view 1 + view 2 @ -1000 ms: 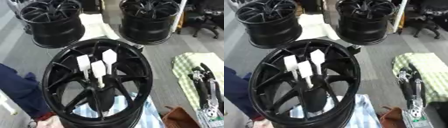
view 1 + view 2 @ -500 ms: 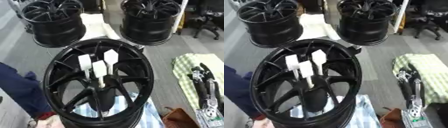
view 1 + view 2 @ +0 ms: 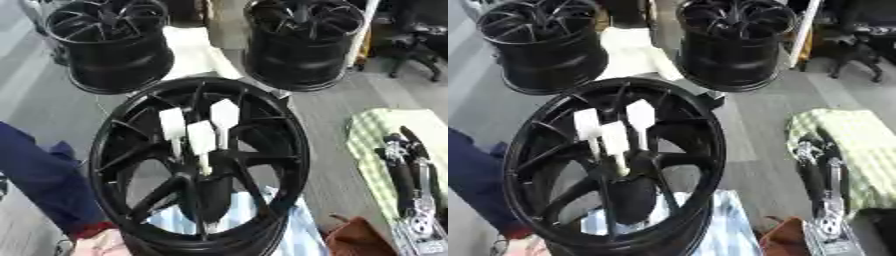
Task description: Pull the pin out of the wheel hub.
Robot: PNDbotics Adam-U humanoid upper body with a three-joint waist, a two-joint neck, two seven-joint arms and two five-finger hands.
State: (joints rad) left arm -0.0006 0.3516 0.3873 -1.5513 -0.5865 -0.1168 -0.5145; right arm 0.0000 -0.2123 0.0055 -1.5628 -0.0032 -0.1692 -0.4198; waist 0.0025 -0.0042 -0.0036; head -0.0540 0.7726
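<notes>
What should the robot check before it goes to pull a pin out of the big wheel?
1. Pins in place: three white pins stand at the middle of the front wheel. Ok.
2. Pins uncovered: nothing lies over them. Ok.
3. Right hand close to the pins: the right hand is off to the right over a checked cloth, apart from the wheel. Not ok.
4. Left hand ready: it shows in neither view. Cannot tell.
5. Wheel kept steady: a pink cloth is at its lower rim, but whether it holds the wheel is unclear. Cannot tell.
</notes>
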